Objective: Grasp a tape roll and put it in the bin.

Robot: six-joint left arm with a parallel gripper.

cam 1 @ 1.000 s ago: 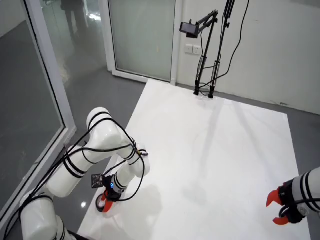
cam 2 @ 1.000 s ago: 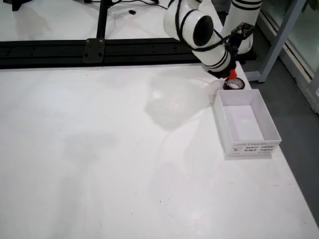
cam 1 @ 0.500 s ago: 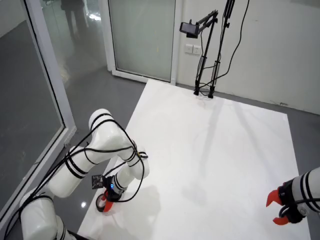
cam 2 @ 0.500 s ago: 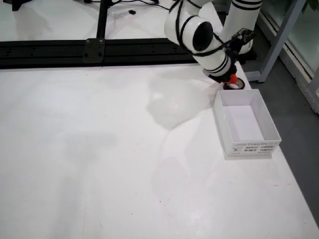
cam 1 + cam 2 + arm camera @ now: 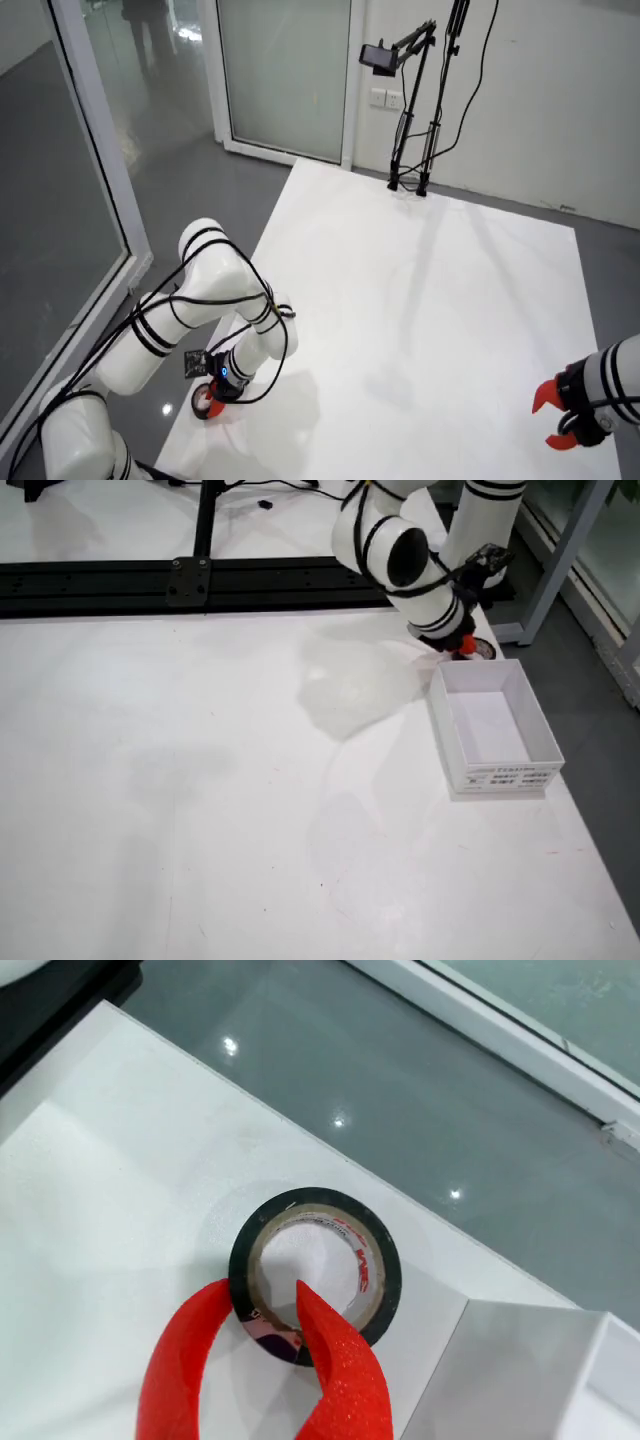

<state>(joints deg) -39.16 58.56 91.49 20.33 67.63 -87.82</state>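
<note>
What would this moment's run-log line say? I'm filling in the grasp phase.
phase: grasp approach | gripper: open, one finger inside tape roll, one outside | roll: flat on table, beside bin | bin: empty

Looking like a robotics lab: white bench [image 5: 430,300] sitting on glossy grey floor [image 5: 190,190], camera on a black stand [image 5: 412,100] standing at twelve o'clock in the overhead view, glass partitions [image 5: 285,70] lining the room.

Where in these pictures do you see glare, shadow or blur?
In the view that rides on the gripper, lamp glints dot the glossy grey floor and the red fingers look soft; in the view from the bin side, the arm's faint shadow lies on the white table.
</note>
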